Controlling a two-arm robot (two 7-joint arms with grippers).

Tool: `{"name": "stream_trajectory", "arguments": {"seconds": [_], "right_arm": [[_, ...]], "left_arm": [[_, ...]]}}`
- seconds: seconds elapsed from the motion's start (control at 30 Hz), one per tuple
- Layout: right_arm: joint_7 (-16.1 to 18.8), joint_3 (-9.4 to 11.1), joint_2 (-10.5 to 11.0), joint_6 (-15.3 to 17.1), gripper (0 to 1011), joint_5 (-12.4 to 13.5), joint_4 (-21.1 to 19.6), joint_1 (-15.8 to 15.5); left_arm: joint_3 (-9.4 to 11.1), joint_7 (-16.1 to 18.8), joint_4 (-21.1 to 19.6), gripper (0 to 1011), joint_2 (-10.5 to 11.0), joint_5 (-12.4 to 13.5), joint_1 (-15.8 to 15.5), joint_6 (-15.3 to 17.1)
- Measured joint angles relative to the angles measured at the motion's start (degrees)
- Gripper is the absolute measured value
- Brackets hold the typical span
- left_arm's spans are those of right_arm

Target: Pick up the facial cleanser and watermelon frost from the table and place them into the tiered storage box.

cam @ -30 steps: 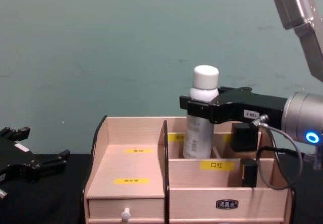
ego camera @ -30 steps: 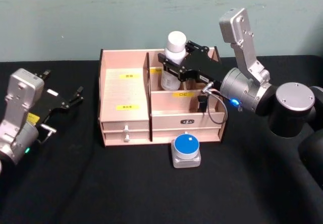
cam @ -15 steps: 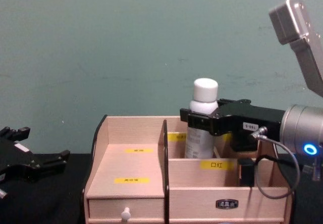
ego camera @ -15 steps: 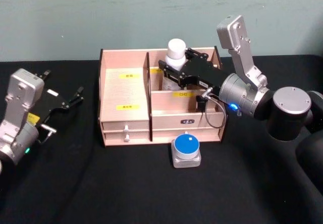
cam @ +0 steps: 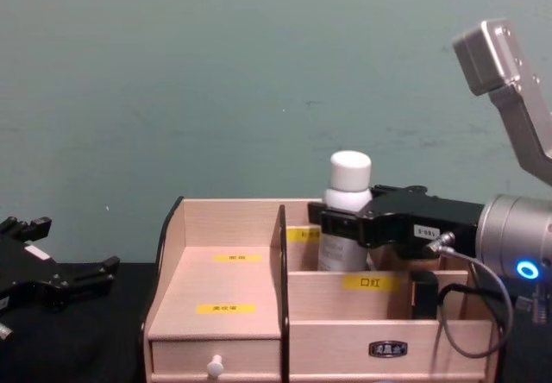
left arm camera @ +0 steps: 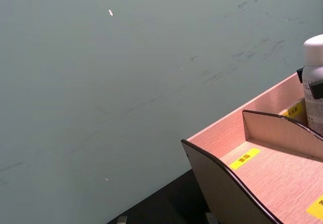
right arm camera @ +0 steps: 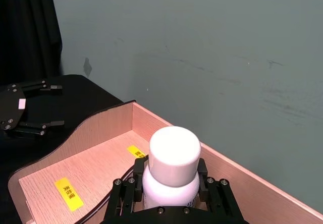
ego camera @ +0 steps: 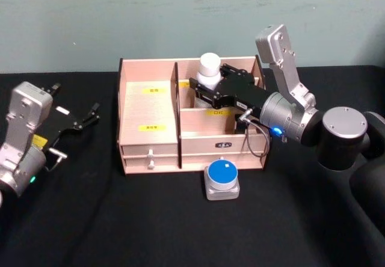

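A white bottle with a white cap, the facial cleanser (ego camera: pixel 209 64), stands upright in the rear middle compartment of the tiered storage box (ego camera: pixel 147 107). My right gripper (ego camera: pixel 206 89) is shut on its neck, reaching in from the right. In the chest view the facial cleanser (cam: pixel 349 172) sticks up above the tiered storage box (cam: pixel 224 279), with the right gripper (cam: pixel 345 226) around it. A small blue-topped square case, the watermelon frost (ego camera: pixel 222 175), lies on the table right in front of the box. My left gripper (ego camera: pixel 90 115) rests open at the far left.
The black table (ego camera: pixel 150 225) spreads in front of and beside the box. A green wall stands close behind it. A white-knobbed drawer (ego camera: pixel 151 160) sits shut at the box's lower front left. The right arm's elbow (ego camera: pixel 343 128) hangs over the table's right side.
My right gripper has come down with the bottle, sinking it deeper into the rear compartment. The left arm and the blue-topped case have not moved.
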Motion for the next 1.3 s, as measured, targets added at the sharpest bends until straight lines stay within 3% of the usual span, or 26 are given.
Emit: {"name": "stream_trajectory", "arguments": {"seconds": [0.97,1.03,1.3], "right_arm": [[0.2,-0.3,0.0,0.8,601,-0.4,0.7,0.1],[0.2,-0.3,0.0,0.8,621,-0.4,0.7,0.1],[0.2,-0.3,0.0,0.8,883,-0.4,0.7,0.1]], "left_arm": [[0.0,0.0,0.0,1001,0.0,0.0,0.0,0.0],[0.0,0.0,0.0,1001,0.0,0.0,0.0,0.0],[0.0,0.0,0.0,1001,0.0,0.0,0.0,0.0]]}}
